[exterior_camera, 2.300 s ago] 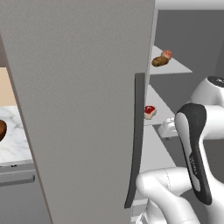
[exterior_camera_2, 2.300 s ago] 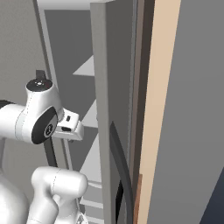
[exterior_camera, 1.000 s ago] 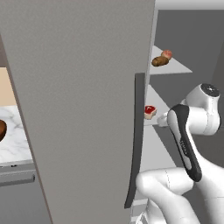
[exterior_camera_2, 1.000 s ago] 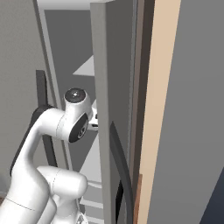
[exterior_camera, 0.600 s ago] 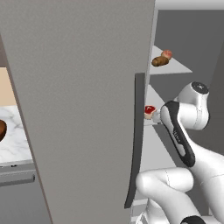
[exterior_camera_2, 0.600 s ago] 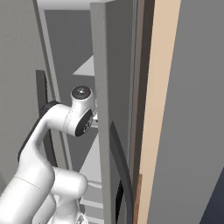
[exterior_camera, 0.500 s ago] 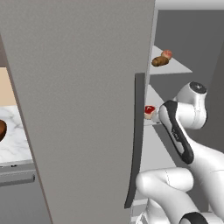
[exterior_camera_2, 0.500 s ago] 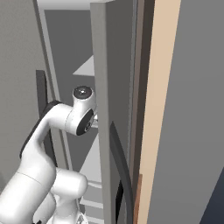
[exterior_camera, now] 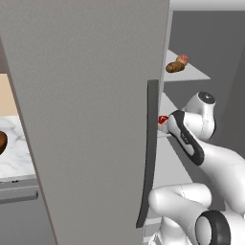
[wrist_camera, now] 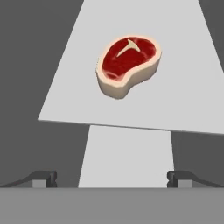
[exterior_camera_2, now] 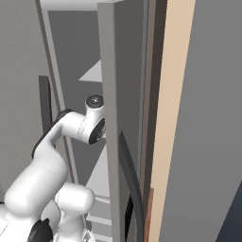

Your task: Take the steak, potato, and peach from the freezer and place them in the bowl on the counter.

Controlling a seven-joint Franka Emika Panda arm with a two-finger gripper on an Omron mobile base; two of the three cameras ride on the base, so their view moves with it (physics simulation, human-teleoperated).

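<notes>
The freezer (exterior_camera: 91, 119) door stands wide open so the arm can reach inside. The steak (wrist_camera: 128, 63) lies flat on a pale shelf (wrist_camera: 183, 87), a little ahead of the fingers (wrist_camera: 112, 177), which are spread wide and hold nothing, likely so they can fit around the meat. The potato (exterior_camera: 174, 67) and the peach (exterior_camera: 182, 59) sit side by side on a higher shelf. The bowl (exterior_camera: 2, 142) waits on the counter (exterior_camera: 14, 158), empty as far as can be seen.
</notes>
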